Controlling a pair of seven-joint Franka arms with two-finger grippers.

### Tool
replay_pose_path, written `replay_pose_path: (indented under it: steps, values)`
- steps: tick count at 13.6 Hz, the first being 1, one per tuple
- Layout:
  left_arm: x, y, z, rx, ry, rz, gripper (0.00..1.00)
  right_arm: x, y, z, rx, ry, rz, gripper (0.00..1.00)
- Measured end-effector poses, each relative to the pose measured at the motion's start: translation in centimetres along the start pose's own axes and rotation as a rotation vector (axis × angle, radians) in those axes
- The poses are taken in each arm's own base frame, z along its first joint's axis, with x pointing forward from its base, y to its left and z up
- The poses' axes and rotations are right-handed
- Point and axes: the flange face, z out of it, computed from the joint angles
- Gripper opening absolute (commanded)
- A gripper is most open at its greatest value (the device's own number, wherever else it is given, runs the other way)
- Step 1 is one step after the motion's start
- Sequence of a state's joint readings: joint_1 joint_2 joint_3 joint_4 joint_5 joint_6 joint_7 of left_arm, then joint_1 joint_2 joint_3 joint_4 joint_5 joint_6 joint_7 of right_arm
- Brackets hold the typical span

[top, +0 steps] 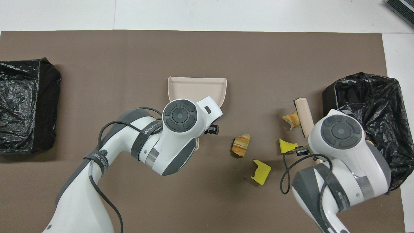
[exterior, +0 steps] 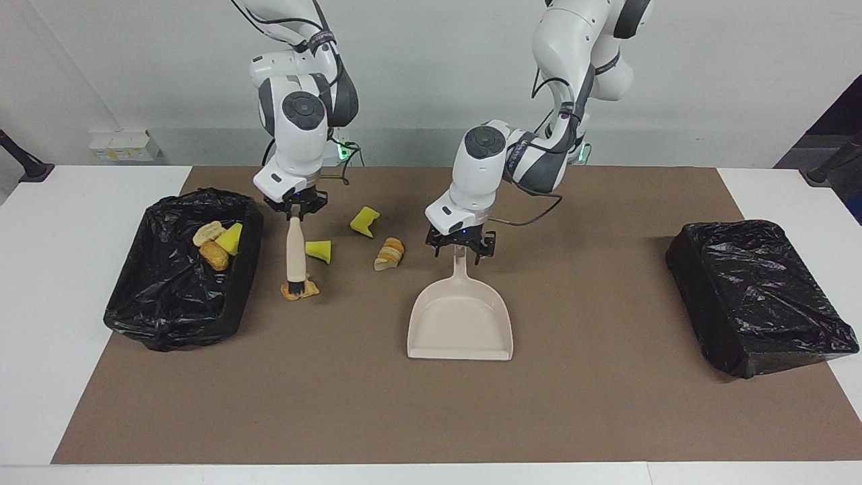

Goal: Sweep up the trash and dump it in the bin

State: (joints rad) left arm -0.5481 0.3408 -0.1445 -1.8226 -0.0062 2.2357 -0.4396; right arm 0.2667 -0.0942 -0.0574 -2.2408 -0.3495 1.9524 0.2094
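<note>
While your right gripper (exterior: 294,210) clamps one brush (exterior: 295,252) above a bread lump (exterior: 300,289), your left gripper (exterior: 460,246) stands spread over one dustpan (exterior: 460,316) handle. Count four trash scraps on the mat (exterior: 337,377), three in one bin (exterior: 176,269); a second bin (exterior: 757,296) sits apart.

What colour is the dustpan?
The dustpan is pale beige all over; the facing view shows it best.

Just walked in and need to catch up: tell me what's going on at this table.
Two robot arms are sweeping up scraps. The right hand is shut on a brush, whose bristle end hovers over an orange bread-like lump near the open black-lined bin. The left hand is open at the handle of the beige dustpan, which lies flat on the mat. Three scraps are in that bin; four lie loose on the mat. A second black bin sits at the left arm's end.
</note>
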Motion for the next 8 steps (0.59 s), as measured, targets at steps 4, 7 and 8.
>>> replay_pose_path:
  steps: [4,7,8]
  values:
    - [0.3,-0.8,0.6,0.029,0.004,-0.011,0.13,3.0,0.8,3.9,-0.047,0.025,-0.019,0.00]
    - [0.4,-1.3,0.6,0.081,0.019,0.026,0.00,3.6,-0.1,5.9,-0.040,0.004,-0.002,0.00]
    - [0.4,-1.7,0.3,0.096,0.014,0.054,0.00,3.5,-0.8,5.7,-0.025,0.002,0.001,0.00]
